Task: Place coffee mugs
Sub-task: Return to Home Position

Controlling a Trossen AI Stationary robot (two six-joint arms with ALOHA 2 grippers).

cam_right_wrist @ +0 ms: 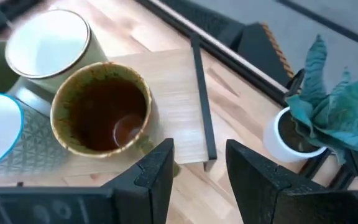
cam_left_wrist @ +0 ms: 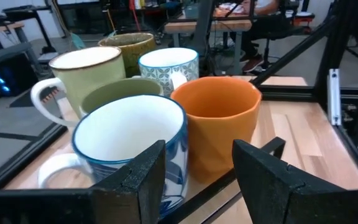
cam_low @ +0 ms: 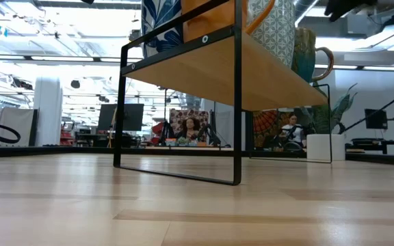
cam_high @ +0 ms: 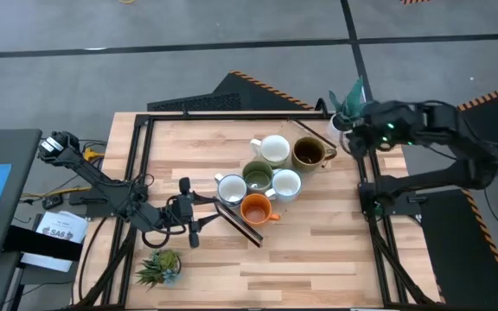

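Observation:
Six coffee mugs stand close together on a low wooden shelf [cam_high: 318, 177] with a black frame, in the table's middle: an orange mug [cam_high: 256, 207], a blue-rimmed white mug [cam_high: 231, 188], an olive green mug [cam_high: 258, 176], a patterned white mug [cam_high: 285, 183], a pale mug [cam_high: 273, 149] and a dark brown mug [cam_high: 308, 153]. My left gripper [cam_high: 206, 210] stands open and level at the shelf's near left end, facing the orange mug [cam_left_wrist: 216, 118] and the white mug [cam_left_wrist: 129, 143]. My right gripper [cam_right_wrist: 197, 168] hangs open and empty above the table's far right, beyond the brown mug [cam_right_wrist: 101, 118].
A white pot with teal leaves [cam_high: 348, 104] stands at the far right corner, just under my right gripper [cam_high: 346, 145]. A small spiky plant [cam_high: 160, 266] sits near the front left. Black frame rails [cam_high: 232, 117] border the table. Bare wood lies in front of the shelf.

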